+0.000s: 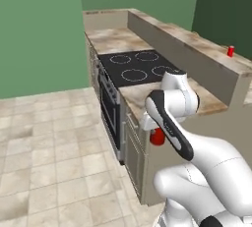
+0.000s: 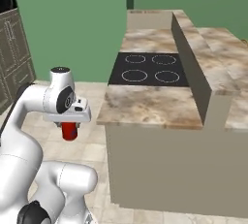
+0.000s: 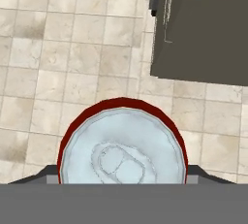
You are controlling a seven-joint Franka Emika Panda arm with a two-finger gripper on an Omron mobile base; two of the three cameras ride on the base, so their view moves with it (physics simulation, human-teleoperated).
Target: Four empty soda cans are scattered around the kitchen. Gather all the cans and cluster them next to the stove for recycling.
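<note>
While airborne, gripper [image 2: 69, 130] around soda can [image 2: 69, 132]

We find no readable text, label, brand or number anywhere. The red soda can [image 3: 123, 143] has a plain side and a bare silver top with only its pull tab. The stove [image 2: 150, 68] carries four white ring outlines at 12 o'clock, with no lettering on them.

Even, flat rendered light with no clear source; shadows are faint. All views look soft and low-resolution, without glare or edge distortion.
</note>
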